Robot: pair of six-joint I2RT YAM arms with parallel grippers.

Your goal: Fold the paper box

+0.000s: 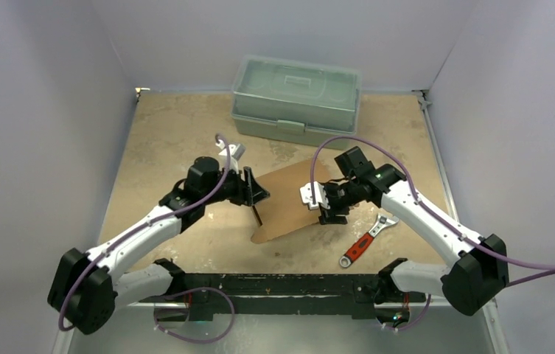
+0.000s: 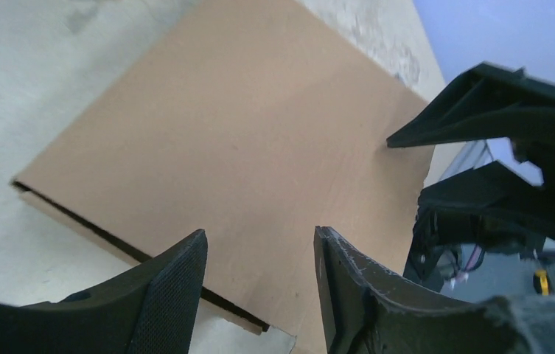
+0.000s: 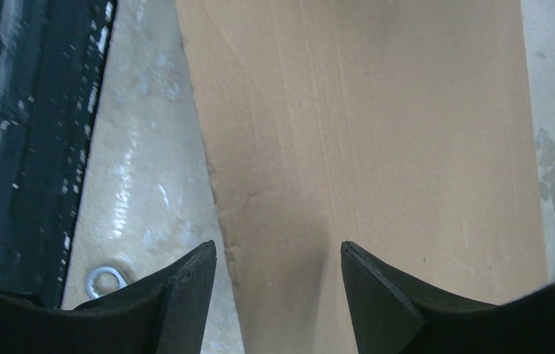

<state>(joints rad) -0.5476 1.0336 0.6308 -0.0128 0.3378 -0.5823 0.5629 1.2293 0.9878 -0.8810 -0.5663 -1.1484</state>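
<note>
**Top external**
- Paper box [image 1: 289,200]: plain brown corrugated cardboard, flat and not yet formed. It lies mid-table on the tan tabletop [image 1: 171,133], between the two grippers.
- Lidded grey-green plastic toolbox [image 1: 295,98]: at the far edge, apart from the sheet.
- Adjustable wrench with a red handle [image 1: 365,243]: near the sheet's right side, not touching it.
- Left gripper [image 1: 254,193]: at the sheet's left edge.
- Right gripper [image 1: 323,205]: over the sheet's right edge.

**Left wrist**
- Left jaws are parted to a moderate gap with nothing between them.
- The black textured fingers [image 2: 175,295] frame the sheet, which lies beyond them.
- A dark slit along the sheet's near edge suggests two layers lying one on the other.
- The right gripper shows on the far side of the sheet.

**Right wrist**
- Right jaws are well apart and empty.
- One long edge of the sheet runs down between the fingers [image 3: 186,295].
- The wrench's ring end lies beside the left-hand finger.
- A black base rail [image 3: 23,133] runs along the left.

**Handling note (judgement)**
- Neither arm holds the cardboard, so the step in hand is probably to take a fresh hold on a flap.
- One gripper should pin the main panel flat while the other slides a finger under the free edge at the slit.
- Grip close to the crease and lift along it, not across the flutes.
- Risks are the light sheet skidding toward the wrench and the board buckling off-crease.
</note>
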